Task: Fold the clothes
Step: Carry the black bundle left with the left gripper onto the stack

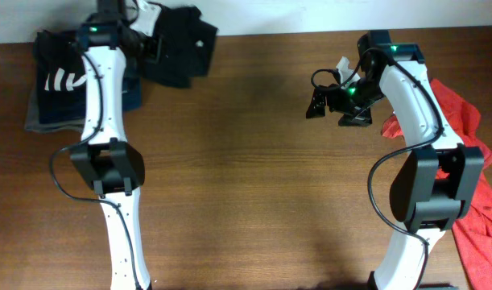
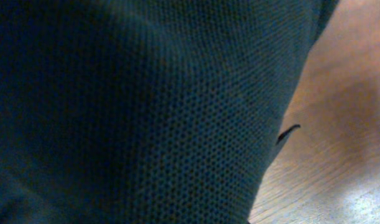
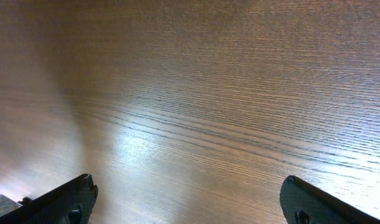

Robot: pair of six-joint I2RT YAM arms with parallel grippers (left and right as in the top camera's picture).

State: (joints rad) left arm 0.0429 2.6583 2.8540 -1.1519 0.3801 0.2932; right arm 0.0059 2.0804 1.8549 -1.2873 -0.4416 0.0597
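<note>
Left claw (image 1: 151, 47) is seen only from overhead, set against a black garment (image 1: 181, 50) at the far edge of the table (image 1: 246, 185). Its fingers are masked by arm and cloth, so its opening cannot be determined. The left wrist view is almost filled by dark fine-mesh knit, with a strip of wood grain at the right.

Right claw (image 1: 332, 109) is spread wide above bare wood. Its fingertips (image 3: 78, 196) are cut off at the lower corners of the right wrist view, and nothing is gripped.

A folded pile (image 1: 59, 84), navy with white stripes over grey, is partly covered by the left arm. A crumpled red garment (image 1: 463, 121) is draped at the right edge, partly behind the right arm. Bare wood-grain surface is noted between the two arms.
</note>
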